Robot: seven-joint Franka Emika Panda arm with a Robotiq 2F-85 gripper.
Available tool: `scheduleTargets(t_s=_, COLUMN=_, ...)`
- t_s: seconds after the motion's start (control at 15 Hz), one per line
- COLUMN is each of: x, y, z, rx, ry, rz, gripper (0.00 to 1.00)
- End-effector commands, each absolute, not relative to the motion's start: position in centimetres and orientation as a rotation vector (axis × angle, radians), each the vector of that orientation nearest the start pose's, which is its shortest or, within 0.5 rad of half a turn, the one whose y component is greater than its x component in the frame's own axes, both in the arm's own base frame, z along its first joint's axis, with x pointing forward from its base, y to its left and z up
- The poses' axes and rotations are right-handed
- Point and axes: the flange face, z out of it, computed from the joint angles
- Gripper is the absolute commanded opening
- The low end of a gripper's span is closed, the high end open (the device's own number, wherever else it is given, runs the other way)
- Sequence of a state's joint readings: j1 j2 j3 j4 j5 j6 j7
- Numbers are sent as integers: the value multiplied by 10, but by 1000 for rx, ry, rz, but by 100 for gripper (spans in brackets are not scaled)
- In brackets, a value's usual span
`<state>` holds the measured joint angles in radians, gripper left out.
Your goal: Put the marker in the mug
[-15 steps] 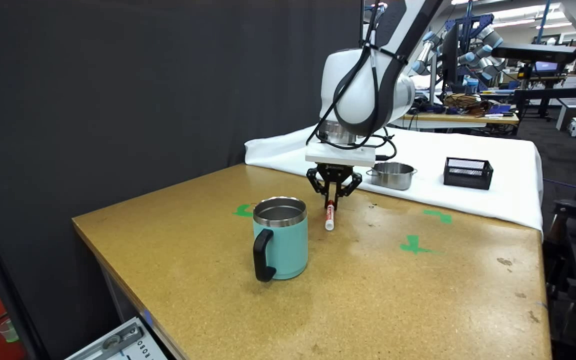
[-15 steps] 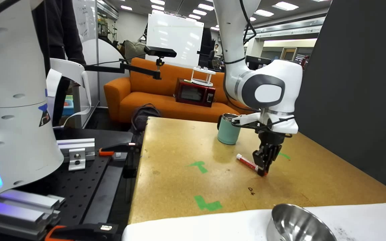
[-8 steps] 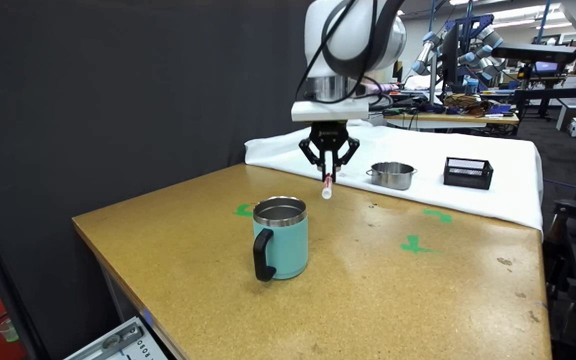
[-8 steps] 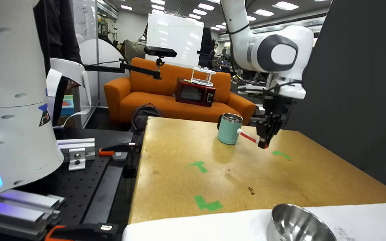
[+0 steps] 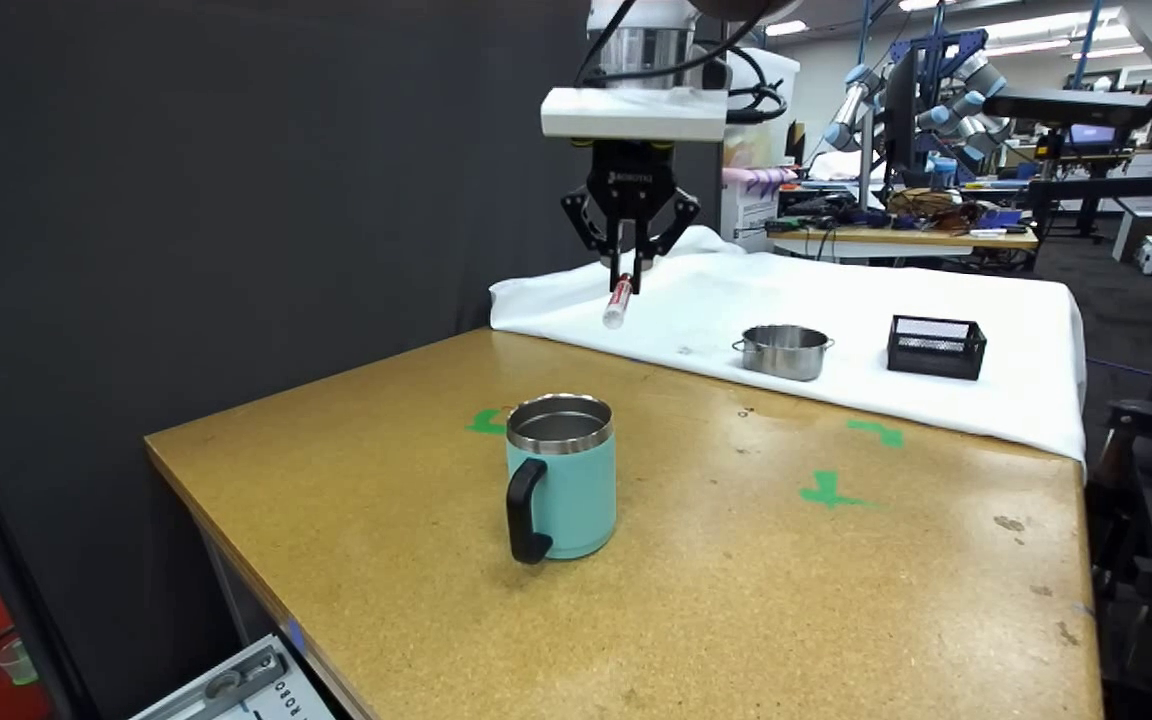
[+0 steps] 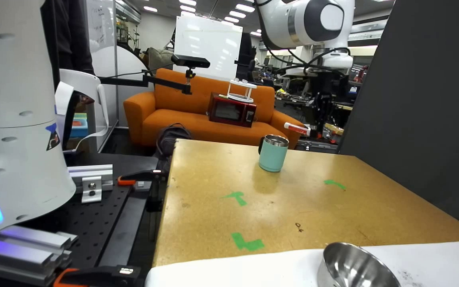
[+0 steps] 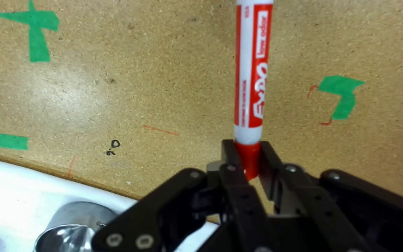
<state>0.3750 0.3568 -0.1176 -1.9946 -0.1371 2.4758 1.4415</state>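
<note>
The teal mug (image 5: 581, 505) stands upright on the wooden table, with its black handle and metal rim in view; it also shows in an exterior view (image 6: 272, 156). It is out of the wrist view. My gripper (image 5: 626, 282) is shut on the red marker (image 5: 619, 303), high above the table and behind the mug. In the wrist view, the fingertips (image 7: 247, 154) pinch the red cap end of the marker (image 7: 252, 70). The marker's whitish end points away from the fingers and runs out of the frame. The marker (image 6: 297, 128) also shows apart from the mug in an exterior view.
A shallow metal pot (image 5: 786, 355) and a black mesh basket (image 5: 936, 348) stand on a white cloth (image 5: 1016, 330) at the table's side. Green tape marks (image 5: 826, 490) lie on the table (image 5: 786, 600). A dark curtain wall (image 5: 286, 200) borders the table.
The gripper has risen from the table with the marker in it, also shifting slightly left in an exterior view. The mug has not moved.
</note>
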Motion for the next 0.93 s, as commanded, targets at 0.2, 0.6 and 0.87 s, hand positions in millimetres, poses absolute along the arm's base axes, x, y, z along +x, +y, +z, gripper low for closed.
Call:
scheduleTargets(t_s=0.2, x=564, y=214, z=293, rx=-2638, ry=1570, rz=-668, gripper=5)
scheduleTargets(t_s=0.6, x=547, y=249, z=289, rx=-2624, ry=1544, rz=-860, gripper=5)
scheduleTargets(t_s=0.87, x=542, y=258, z=272, rx=-2647, ry=1523, rz=-864, gripper=5)
